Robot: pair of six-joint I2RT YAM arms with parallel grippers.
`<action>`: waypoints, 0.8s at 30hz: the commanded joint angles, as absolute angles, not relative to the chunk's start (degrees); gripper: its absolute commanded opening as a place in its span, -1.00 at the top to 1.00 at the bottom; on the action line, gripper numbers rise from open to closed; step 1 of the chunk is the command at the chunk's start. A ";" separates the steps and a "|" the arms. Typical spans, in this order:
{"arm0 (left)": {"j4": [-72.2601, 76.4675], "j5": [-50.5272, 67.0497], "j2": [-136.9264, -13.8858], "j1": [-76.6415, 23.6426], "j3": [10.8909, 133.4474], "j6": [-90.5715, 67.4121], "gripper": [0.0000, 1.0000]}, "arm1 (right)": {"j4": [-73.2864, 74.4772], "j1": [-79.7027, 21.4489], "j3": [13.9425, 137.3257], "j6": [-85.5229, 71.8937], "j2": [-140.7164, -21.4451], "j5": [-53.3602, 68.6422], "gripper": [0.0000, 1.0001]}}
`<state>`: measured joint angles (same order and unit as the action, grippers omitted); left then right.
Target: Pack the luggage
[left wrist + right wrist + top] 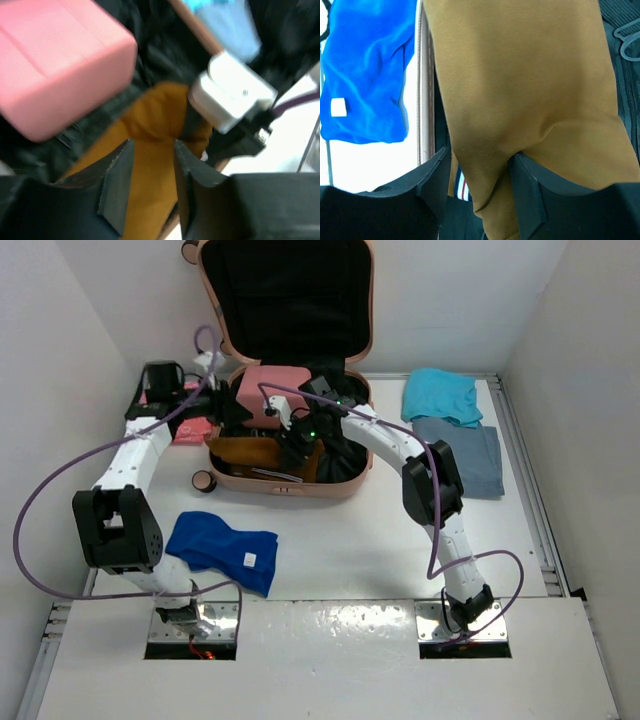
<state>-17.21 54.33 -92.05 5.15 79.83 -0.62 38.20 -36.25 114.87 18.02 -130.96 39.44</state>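
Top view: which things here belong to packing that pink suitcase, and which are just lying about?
In the job: luggage; brown garment and pink pouch in it.
Lying about, perhaps awaiting packing: blue cloth, teal cloth, grey garment, small round object.

Right gripper [480, 155] fingers apart astride a mustard-brown cloth [520, 90] fold, blue cloth [365, 75] left beyond the luggage [423, 90] rim.

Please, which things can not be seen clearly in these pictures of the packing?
1. Left wrist view: motion blur; whether the left gripper pinches the mustard cloth is unclear.
2. Right wrist view: the cloth fills about half the frame, so whether the right gripper holds it, and what lies beneath, is hidden.
3. Top view: the arms partly cover both grippers; the round object beside the luggage is too small to name.
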 commanded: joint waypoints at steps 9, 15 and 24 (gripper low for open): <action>-31.37 41.32 -91.75 -2.37 69.18 15.55 0.46 | 33.22 -36.03 116.45 9.05 -132.71 33.76 0.03; -27.87 31.12 -97.20 -4.04 66.01 12.92 0.52 | 33.84 -33.67 116.90 5.10 -132.02 35.86 -0.36; -18.30 19.96 -105.99 -3.52 66.53 4.85 0.55 | 29.69 -26.63 107.31 2.42 -122.34 38.76 0.49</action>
